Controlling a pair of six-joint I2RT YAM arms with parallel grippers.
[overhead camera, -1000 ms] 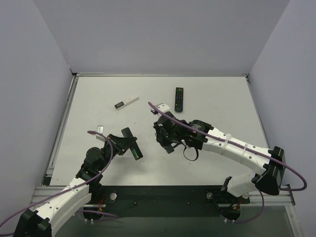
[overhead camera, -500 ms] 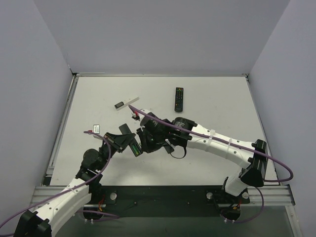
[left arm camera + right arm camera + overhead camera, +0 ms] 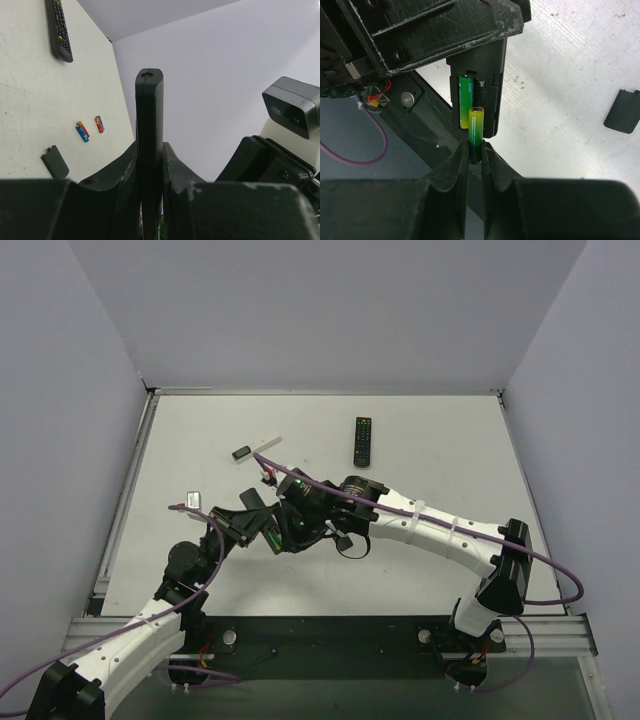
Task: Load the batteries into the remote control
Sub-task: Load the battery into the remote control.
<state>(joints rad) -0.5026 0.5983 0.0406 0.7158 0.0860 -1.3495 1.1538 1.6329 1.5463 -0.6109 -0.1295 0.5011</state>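
My left gripper [image 3: 150, 167] is shut on the slim black remote control [image 3: 149, 120] and holds it tilted above the table [image 3: 268, 536]. In the right wrist view its open compartment [image 3: 490, 85] faces me, with one green battery [image 3: 465, 97] in the left slot. My right gripper [image 3: 476, 150] is shut on a green-yellow battery [image 3: 476, 125], whose tip is over the empty slot at the compartment's near end. The two grippers meet in the top view [image 3: 288, 528]. The black back cover [image 3: 622, 111] lies on the table. A blue battery [image 3: 82, 132] and a red battery [image 3: 99, 124] lie loose.
A longer buttoned remote [image 3: 362, 440] lies at the back of the table. A white stick with a dark end [image 3: 256, 449] lies at the back left. The small silvery object [image 3: 195, 498] at the left is my left arm's wrist camera. Walls enclose the table on three sides.
My right arm has swung left across the table and brought its battery up against the remote held by the left gripper. The left gripper has risen slightly.
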